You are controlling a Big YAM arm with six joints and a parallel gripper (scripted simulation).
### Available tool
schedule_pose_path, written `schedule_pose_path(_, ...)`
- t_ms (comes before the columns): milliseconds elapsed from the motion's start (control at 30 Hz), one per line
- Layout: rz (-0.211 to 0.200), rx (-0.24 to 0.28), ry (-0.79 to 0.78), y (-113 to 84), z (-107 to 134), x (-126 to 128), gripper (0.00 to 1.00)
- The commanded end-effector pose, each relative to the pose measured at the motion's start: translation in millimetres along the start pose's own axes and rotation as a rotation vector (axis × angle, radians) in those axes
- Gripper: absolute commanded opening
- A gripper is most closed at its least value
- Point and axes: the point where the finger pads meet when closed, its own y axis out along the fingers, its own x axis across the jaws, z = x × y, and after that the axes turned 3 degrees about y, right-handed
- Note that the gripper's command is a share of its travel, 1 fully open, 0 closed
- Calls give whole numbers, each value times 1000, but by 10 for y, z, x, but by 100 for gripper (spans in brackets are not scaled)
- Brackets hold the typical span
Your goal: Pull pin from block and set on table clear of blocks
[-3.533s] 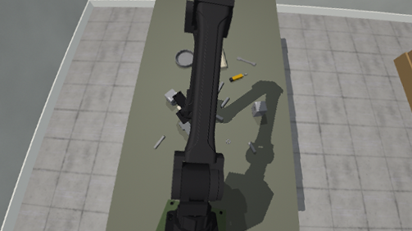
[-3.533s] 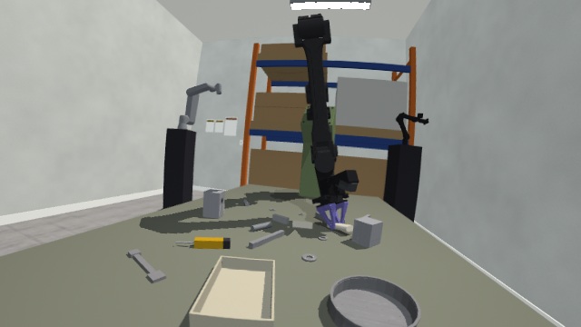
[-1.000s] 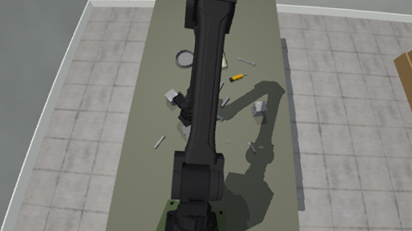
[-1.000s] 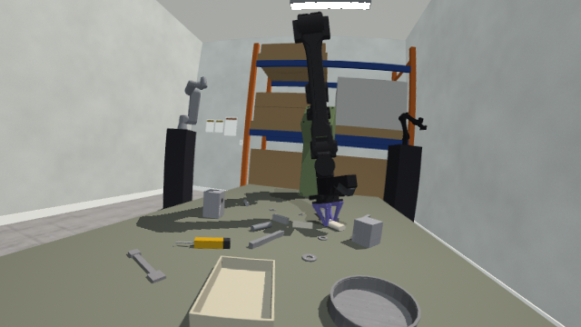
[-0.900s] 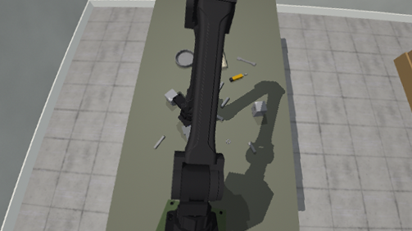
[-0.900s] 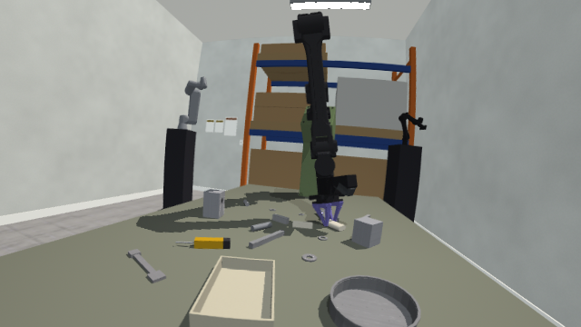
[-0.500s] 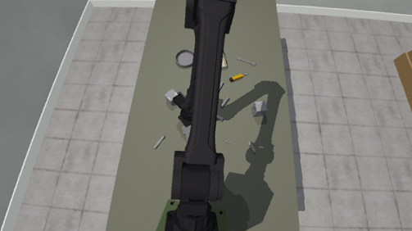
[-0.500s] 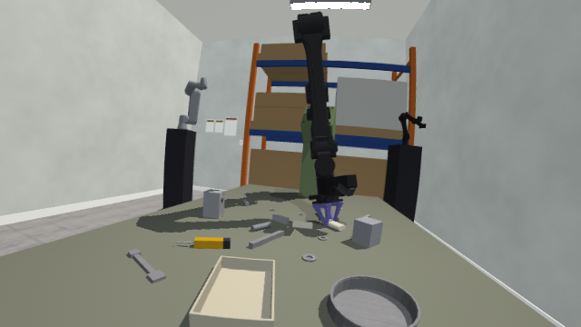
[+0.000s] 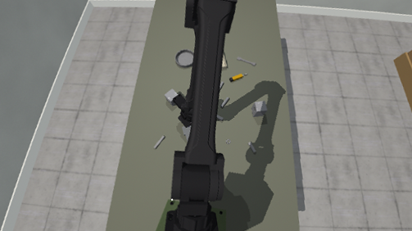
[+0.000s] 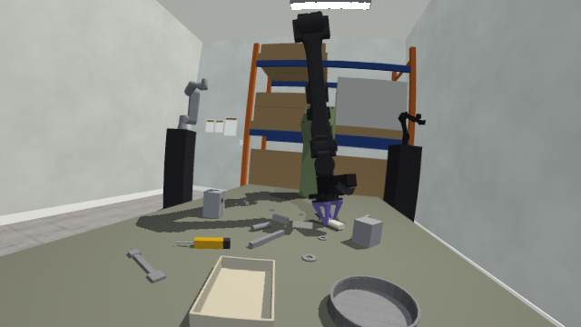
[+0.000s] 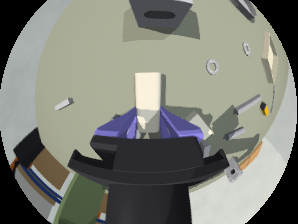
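My gripper (image 10: pixel 329 217) is shut on the cream pin (image 10: pixel 337 223), which lies level and low over the table, sticking out from the purple fingers. In the wrist view the pin (image 11: pixel 148 92) points away from the gripper (image 11: pixel 148 125) toward a grey block (image 11: pixel 158 3) with a dark empty hole in its near face. That block (image 10: pixel 367 231) stands a short way to the pin's right, apart from it; it also shows in the overhead view (image 9: pixel 170 95). A second grey block (image 10: pixel 213 203) stands far off on the other side. The arm hides the gripper from overhead.
Several grey bars (image 10: pixel 267 239) and washers (image 10: pixel 310 257) lie around the middle of the table. A yellow screwdriver (image 10: pixel 209 242), a dog-bone piece (image 10: pixel 146 265), a cream tray (image 10: pixel 236 295) and a round grey dish (image 10: pixel 373 304) lie toward the far end.
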Motion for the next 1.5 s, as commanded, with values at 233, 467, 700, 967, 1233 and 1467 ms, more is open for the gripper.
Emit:
schedule_pose_path(233,13,4,-5,-121,70,-37,0)
schedule_pose_path(467,25,-21,-10,-191,-18,-72,0)
schedule_pose_path(700,26,-22,-10,-192,-19,-72,0)
schedule_pose_path(967,21,-26,-13,-199,-29,-50,0)
schedule_pose_path(1233,20,-27,-13,-200,-32,-43,0)
schedule_pose_path(1467,19,-28,-14,-210,16,20,0)
